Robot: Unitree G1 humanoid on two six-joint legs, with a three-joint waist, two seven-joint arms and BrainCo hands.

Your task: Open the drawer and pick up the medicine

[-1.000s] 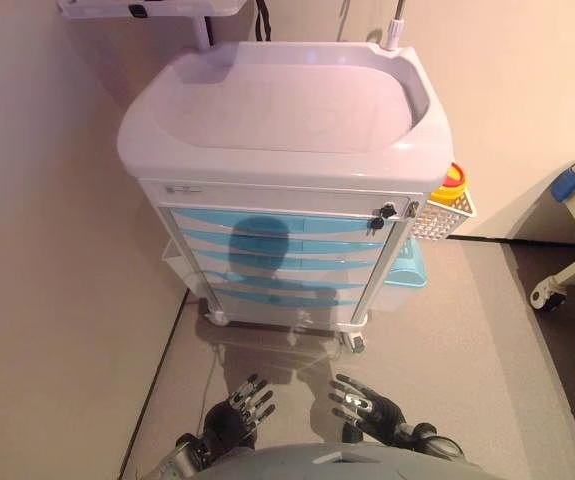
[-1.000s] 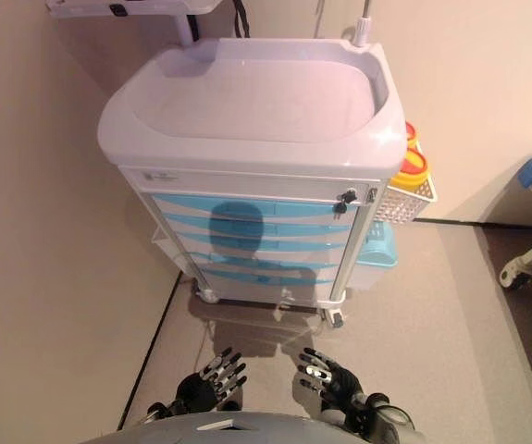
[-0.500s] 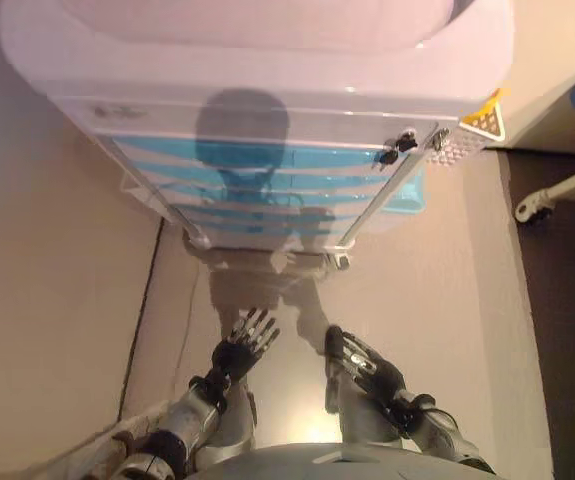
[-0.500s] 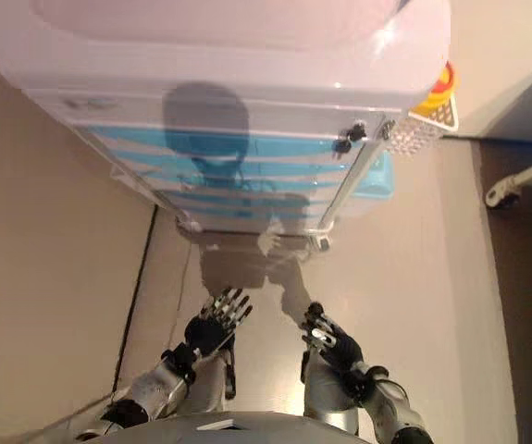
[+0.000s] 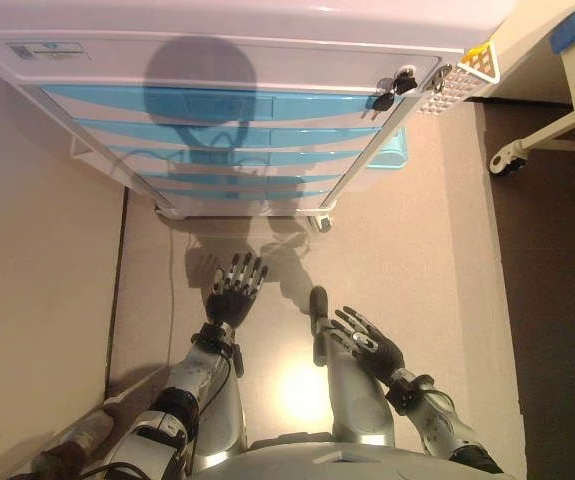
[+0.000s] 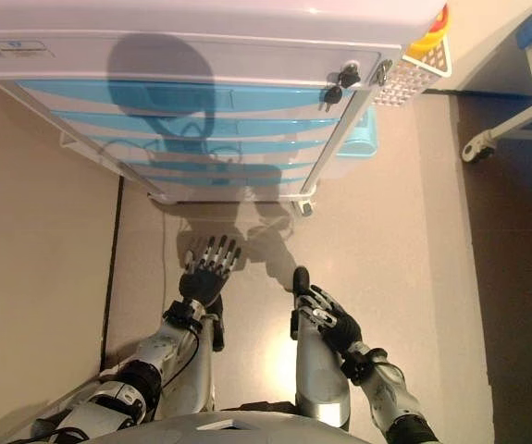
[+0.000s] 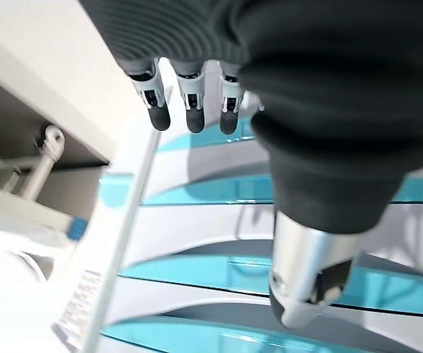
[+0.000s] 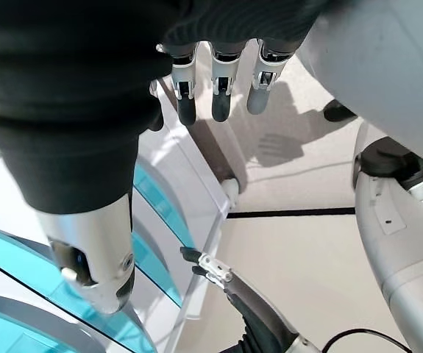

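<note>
Step in hand: the approach; the drawers (image 5: 237, 135) of the cart (image 5: 217, 55) were all shut and no handle had been touched.
Left hand: the left hand (image 5: 233, 291) hung low before the cart's front, well apart from it, fingers straight and spread, holding nothing.
Right hand: the right hand (image 5: 367, 343) hung beside it, likewise clear of the cart, fingers relaxed and apart, empty.
Medicine: not visible in any view; judged to lie inside one of the closed drawers, which one could not be told.
Next move: a hand probably needed to rise to a drawer front, hook its fingers behind the pale handle strip and pull straight out.
Lock: a key (image 5: 395, 87) sat in a lock at the front's upper right corner; whether it held the drawers could not be told.
Materials: smooth glossy plastic, white frame with translucent blue drawer fronts stacked in shallow bands, rounded edges.
Side basket: a white perforated basket (image 5: 459, 80) hung at the cart's right edge.
</note>
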